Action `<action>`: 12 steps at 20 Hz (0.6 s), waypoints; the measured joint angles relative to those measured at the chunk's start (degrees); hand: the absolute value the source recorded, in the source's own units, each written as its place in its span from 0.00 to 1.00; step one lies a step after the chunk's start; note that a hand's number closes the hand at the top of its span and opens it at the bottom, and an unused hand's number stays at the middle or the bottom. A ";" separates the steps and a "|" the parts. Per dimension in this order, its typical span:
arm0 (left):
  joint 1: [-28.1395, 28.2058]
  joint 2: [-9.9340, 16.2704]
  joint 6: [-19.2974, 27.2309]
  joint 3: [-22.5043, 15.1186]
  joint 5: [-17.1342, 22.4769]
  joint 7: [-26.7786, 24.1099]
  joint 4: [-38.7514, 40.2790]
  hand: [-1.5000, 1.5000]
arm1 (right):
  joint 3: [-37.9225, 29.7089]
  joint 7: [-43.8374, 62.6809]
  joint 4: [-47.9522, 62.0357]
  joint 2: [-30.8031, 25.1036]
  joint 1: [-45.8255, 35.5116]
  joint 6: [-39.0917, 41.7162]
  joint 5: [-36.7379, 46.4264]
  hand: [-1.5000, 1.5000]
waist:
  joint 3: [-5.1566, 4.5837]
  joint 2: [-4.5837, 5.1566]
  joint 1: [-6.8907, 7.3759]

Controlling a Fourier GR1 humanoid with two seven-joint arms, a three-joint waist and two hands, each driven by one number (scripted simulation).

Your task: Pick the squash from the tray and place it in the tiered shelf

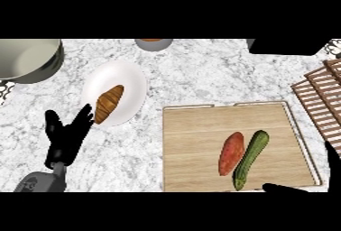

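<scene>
A white-veined marble counter (pixel 200 72) fills the view. At its lower right only black bits of the right hand (pixel 285 188) show, one along the bottom edge just below the tray's near rim and another at the right border; whether it is open I cannot tell, and it holds nothing visible. Close above it the green squash (pixel 250 159) lies on the wooden tray (pixel 200 135), its long axis running from near end up and slightly right, beside a reddish sweet potato (pixel 231 153). The slatted shelf (pixel 323 97) sits right of the tray. Far left, the left hand (pixel 64 135) rests open, fingers up, by a white plate (pixel 126 76) bearing a croissant (pixel 108 103). A metal pot (pixel 26 58) stands at the upper left.
</scene>
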 measured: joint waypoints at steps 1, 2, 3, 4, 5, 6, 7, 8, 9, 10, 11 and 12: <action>0.23 0.02 0.03 0.10 0.04 0.12 -0.33 0.50 | 0.71 0.06 1.12 1.46 -0.33 0.26 1.62 0.00 | -0.01 -0.06 -0.10; 0.34 0.31 -0.20 0.37 0.27 0.50 -0.44 0.50 | 0.91 0.14 2.39 2.80 -1.00 0.63 2.75 0.00 | 0.00 -0.08 -0.20; 0.64 0.25 0.04 0.33 0.22 0.75 -1.15 0.50 | 1.04 0.26 3.52 4.08 -1.69 1.13 3.92 0.00 | 0.01 -0.13 -0.24; 0.84 0.42 -0.13 0.46 0.25 0.79 -1.25 0.50 | 0.87 0.36 4.49 5.34 -2.37 1.71 4.94 0.00 | 0.00 -0.14 -0.35; 0.75 0.63 -0.31 0.84 0.38 0.88 -0.96 0.50 | 1.04 0.45 5.13 6.71 -2.83 2.32 6.24 0.00 | -0.01 -0.16 -0.56; 1.05 0.51 -0.37 0.92 0.36 0.65 -0.83 0.50 | 1.00 0.50 6.03 8.12 -3.58 2.92 7.38 0.00 | -0.01 -0.18 -0.68; 1.08 0.51 -0.53 1.18 0.44 0.53 -0.58 0.50 | 1.09 0.51 7.07 9.75 -4.47 3.48 8.64 0.00 | -0.01 -0.19 -0.79; 1.26 0.28 -0.46 1.10 0.23 0.31 -0.65 0.50 | 1.17 0.48 8.13 11.23 -5.13 3.94 9.90 0.00 | 0.02 -0.24 -0.92; 1.32 0.20 -0.32 1.22 0.18 0.36 -0.72 0.50 | 1.66 0.44 8.55 12.89 -5.02 4.41 11.55 0.00 | 0.03 -0.29 -1.12; 1.79 0.16 -0.26 1.10 -0.07 0.12 -1.17 0.50 | 1.33 0.48 9.51 14.43 -5.84 5.06 12.45 0.00 | 0.05 -0.32 -1.09; 1.55 0.17 -0.43 1.49 0.07 0.03 -0.82 0.50 | 1.07 0.45 10.84 15.86 -6.91 5.60 13.41 0.00 | 0.05 -0.30 -1.16; 1.41 0.66 -0.88 1.94 0.37 0.40 -0.79 0.50 | 1.10 0.43 11.81 17.54 -7.47 6.16 14.84 0.00 | 0.05 -0.31 -1.23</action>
